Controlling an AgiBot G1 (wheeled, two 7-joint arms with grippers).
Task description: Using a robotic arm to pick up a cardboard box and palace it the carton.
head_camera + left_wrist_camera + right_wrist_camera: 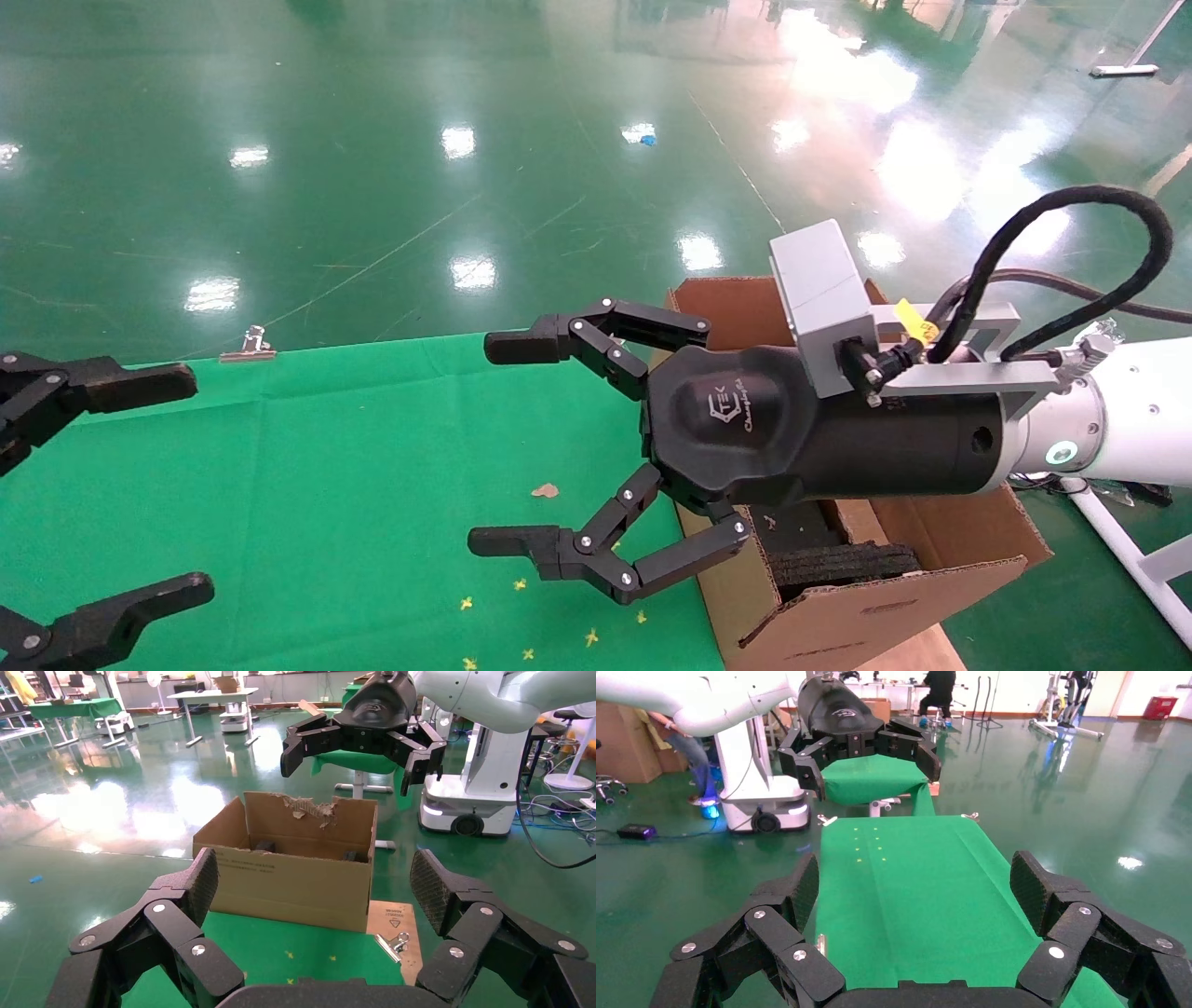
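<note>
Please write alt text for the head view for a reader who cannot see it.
The right gripper, open and empty on a white robotic arm, reaches over a green-covered table, beside the carton at the table's edge. The left gripper, also open, enters from the opposite side. No small cardboard box is visible.

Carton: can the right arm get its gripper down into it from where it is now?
Probably yes. The right gripper is open and empty, with its wrist already above the carton, whose top is open. Only torn flaps and black foam padding show inside; the cardboard box isn't visible anywhere.
</note>
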